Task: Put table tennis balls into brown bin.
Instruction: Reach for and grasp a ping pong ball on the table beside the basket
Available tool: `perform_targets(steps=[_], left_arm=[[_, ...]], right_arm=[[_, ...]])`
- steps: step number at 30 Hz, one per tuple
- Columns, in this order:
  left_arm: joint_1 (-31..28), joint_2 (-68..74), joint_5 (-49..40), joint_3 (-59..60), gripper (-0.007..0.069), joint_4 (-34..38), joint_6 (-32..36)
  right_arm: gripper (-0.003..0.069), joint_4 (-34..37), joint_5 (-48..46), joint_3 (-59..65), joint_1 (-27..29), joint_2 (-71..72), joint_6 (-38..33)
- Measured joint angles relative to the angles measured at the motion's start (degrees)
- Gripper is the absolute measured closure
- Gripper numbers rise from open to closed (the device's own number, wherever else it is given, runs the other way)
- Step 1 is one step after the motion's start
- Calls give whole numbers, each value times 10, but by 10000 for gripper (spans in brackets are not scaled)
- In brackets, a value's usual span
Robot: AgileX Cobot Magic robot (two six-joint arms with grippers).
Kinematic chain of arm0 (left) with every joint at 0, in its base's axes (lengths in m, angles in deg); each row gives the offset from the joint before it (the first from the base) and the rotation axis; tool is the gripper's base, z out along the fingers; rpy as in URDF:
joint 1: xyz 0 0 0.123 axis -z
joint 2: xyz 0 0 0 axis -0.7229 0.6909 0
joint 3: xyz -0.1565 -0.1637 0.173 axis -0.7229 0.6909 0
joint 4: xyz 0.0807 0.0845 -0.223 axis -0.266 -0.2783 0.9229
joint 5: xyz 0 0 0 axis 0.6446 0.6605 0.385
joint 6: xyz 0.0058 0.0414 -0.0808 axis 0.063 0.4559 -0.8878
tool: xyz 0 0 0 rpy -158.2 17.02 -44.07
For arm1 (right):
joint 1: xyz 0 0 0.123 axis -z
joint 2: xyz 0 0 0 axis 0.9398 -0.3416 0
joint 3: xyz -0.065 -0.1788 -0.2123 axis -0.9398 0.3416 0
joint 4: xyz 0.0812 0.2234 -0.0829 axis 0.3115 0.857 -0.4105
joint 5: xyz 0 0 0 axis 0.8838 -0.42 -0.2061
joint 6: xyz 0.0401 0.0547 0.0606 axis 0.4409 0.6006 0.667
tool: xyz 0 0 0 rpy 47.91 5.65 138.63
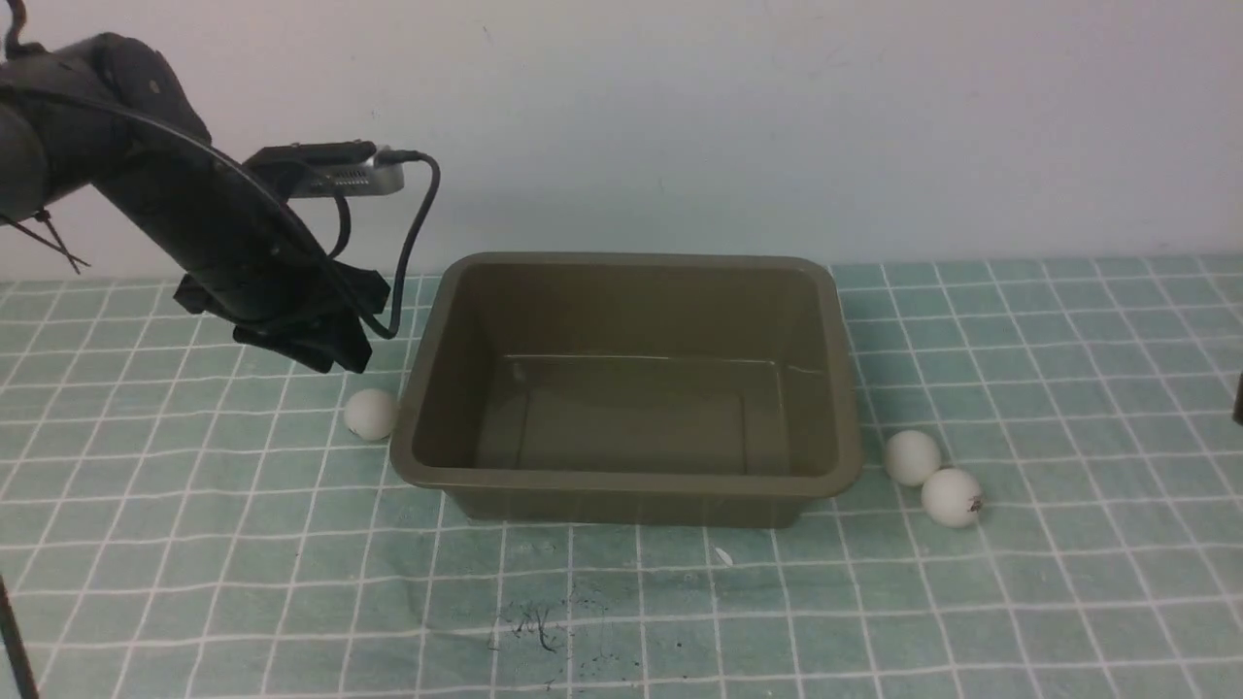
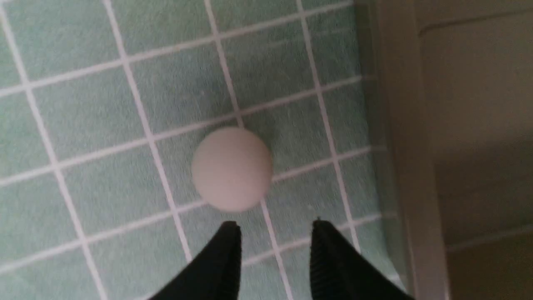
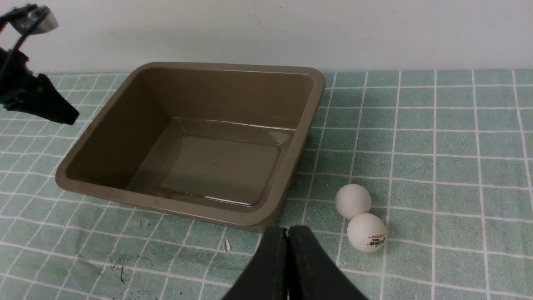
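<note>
While your left gripper (image 2: pixel 275 227) hovers with its fingers spread and holding nothing, one white table tennis ball (image 2: pixel 232 168) lies on the green checked cloth (image 2: pixel 83 116) just beyond its tips, near the brown bin (image 2: pixel 399 166). Your right gripper (image 3: pixel 287 233) is pinched together, empty. Just ahead of it, outside the bin, a plain ball (image 3: pixel 353 201) touches a logo-printed ball (image 3: pixel 366 232).
</note>
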Motion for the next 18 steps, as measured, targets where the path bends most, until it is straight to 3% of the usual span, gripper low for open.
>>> perform_targets(steps=[5,7,11,14,18], left_arm=[[0,53,39,-7,161,-1,3],[0,68,45,-7,142,3,3],[0,88,50,-8,167,2,3],[0,96,40,-9,280,-11,-3],[0,84,-29,-41,272,-74,-20]], right_arm=[[672,0,1,0,0,0,0],[672,0,2,0,0,0,0],[672,0,4,0,0,0,0],[672,-4,4,0,0,-2,3],[671,-34,-15,-5,0,-49,40]])
